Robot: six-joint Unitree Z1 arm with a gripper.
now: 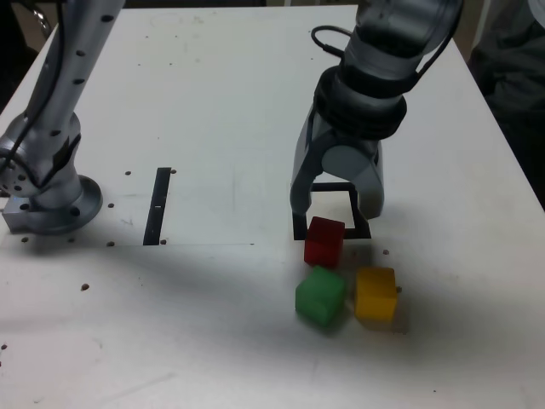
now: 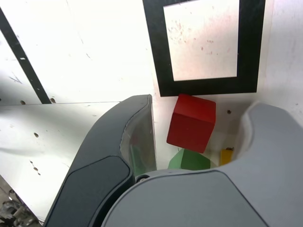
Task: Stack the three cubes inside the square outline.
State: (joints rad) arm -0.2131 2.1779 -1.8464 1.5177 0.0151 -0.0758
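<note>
Tool (image 1: 337,207) wide open above red cube (image 1: 324,242), not gripping it; green (image 1: 321,296) beside yellow (image 1: 376,294); outline (image 1: 300,227) unfilled.

The small red cube (image 1: 324,242) below the tool's (image 1: 337,203) fingers looks matt and smooth, as do the small green cube (image 1: 321,296) and small yellow cube (image 1: 375,294) near the tool. The tool's grey casing looks like smooth, satin plastic. The white tabletop (image 1: 230,94) beneath it looks smooth with a soft sheen, roughened by dark specks and scratches. The thick black square outline (image 2: 208,87) beside the tool looks flat and matt.
</note>
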